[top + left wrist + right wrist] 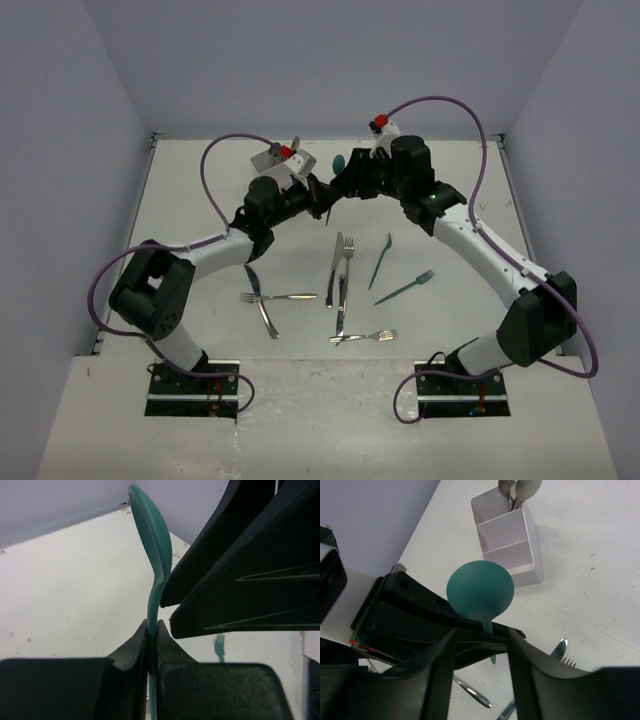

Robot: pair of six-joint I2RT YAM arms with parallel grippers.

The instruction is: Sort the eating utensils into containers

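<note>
Above the far middle of the table point(180, 210), one teal spoon point(480, 590) is held upright, bowl uppermost and clear of the surface. Its thin handle is pinched between the closed fingers of the left gripper point(152, 630). The right gripper point(480, 639) is set around the same handle just below the bowl. Its two fingers are parted, with a gap seen on either side of the handle, so nothing is gripped by it. The two grippers are brought very close together.

Near the spoon, one white organiser point(534, 545) is stood on the table, and three joined compartments are counted in a row. Two silver pieces point(512, 492), seemingly spoons, are stood in the end compartment farthest from the right wrist camera.

Nearer the arm bases, eight utensils are laid flat on the table, six silver and two teal. To the left, one silver fork point(290, 297) is crossed by one silver knife point(256, 285). At the middle, a second knife point(335, 262) and a second fork point(347, 255) are laid side by side. A slim silver piece point(341, 310) of uncertain kind is placed just below them, and a third fork point(368, 337) is laid crosswise at its near end. To the right, one teal fork point(405, 288) and one slim teal piece point(380, 262) are set apart from the silver ones.
</note>
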